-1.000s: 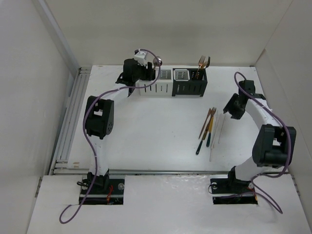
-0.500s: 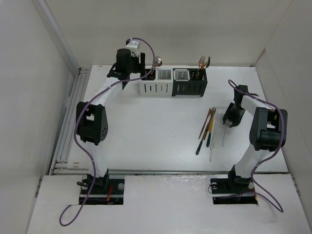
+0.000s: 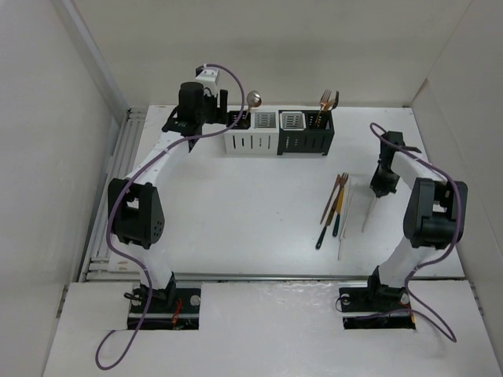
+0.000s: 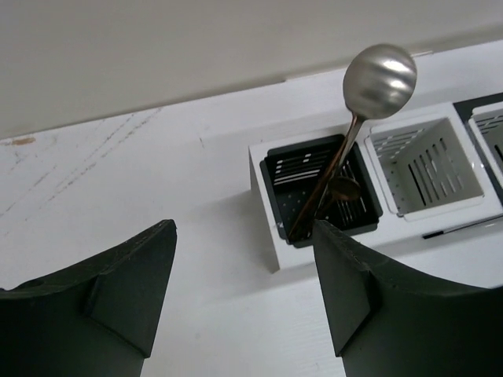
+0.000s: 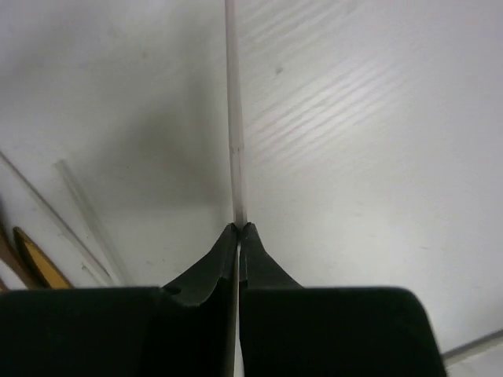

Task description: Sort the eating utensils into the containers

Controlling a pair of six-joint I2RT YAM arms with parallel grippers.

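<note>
silver spoon (image 4: 379, 69) leans in the end holder (image 4: 266, 196) of the containers (image 3: 280, 133); left gripper (image 4: 244, 236), spread wide and empty, sits just beside it. right gripper (image 5: 238, 229) pinches a pale chopstick (image 5: 233, 118) right of the loose utensils (image 3: 334, 206), near the table (image 3: 236, 204) edge.

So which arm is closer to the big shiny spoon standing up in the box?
Left. The left gripper sits open right beside the end holder with the spoon in it. The right gripper is far across the table, pinching a pale chopstick.
</note>
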